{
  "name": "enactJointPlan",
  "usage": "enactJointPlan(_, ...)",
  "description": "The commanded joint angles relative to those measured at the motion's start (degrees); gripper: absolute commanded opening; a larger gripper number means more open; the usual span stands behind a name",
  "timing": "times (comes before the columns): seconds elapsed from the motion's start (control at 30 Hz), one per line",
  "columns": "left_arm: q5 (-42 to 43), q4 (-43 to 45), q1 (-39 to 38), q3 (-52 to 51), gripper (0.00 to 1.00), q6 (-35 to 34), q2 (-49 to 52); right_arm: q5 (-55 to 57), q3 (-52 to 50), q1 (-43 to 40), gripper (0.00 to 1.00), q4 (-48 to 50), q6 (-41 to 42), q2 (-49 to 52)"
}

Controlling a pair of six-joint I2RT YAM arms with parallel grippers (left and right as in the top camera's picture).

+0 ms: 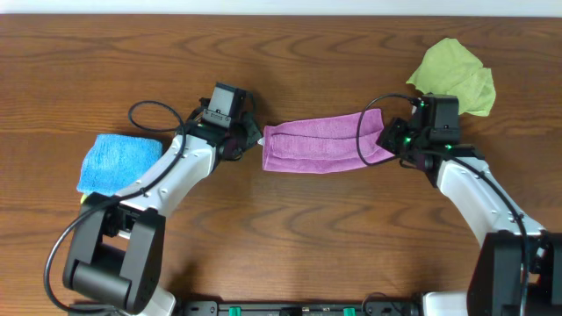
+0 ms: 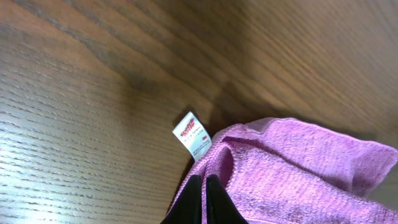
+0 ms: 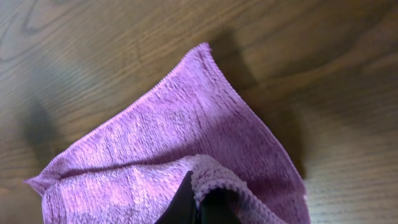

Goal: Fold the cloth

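— Dark tips of the left claw sit at the bottom edge of its own view, pressed almost together, with purple pile bunched on either side. Is it holding?

— I judge so: narrow, nipped onto the left end of the cloth, just beside the small white label. How many layers it has, I cannot tell.

— And the other side?

— The right claw is at the bottom of its view, narrow as well, with a rolled hem of the cloth pinched in it.

— Where does the cloth lie overall?

— From above, the cloth is a long strip across the middle of the frame, a little above centre, held up off the desk between the two claws. It looks doubled over once, so I'd say an end-to-end fold is what remains.

— What could spoil that?

— Mainly the grip. If either claw has only the upper layer, lifting further would peel the strip open instead of carrying it. If the arms draw apart while rising, the soft pile could slide out of the pinch. Uneven height would leave the ends skewed.

— Anything nearby to worry about?

— A green cloth lies in the upper right, close behind the right arm, which could drag it. A blue cloth at the left sits right by the left arm.
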Motion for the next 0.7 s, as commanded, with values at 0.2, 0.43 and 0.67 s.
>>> enactJointPlan(0.2, 0.39, -0.31, -0.39, 0.52, 0.06, 0.50, 0.50, 1.57, 1.16, 0.61, 0.01, 5.60, 1.95, 2.62)
enactJointPlan(0.43, 0.37, -0.26, -0.39, 0.52, 0.06, 0.90, 0.50, 4.66, 2.89, 0.61, 0.01, 7.76, 1.92, 3.87)
enactJointPlan(0.67, 0.44, -0.28, -0.37, 0.52, 0.06, 0.92, 0.50, 4.61, 9.38, 1.70, 0.01, 8.02, 1.90, 12.17)
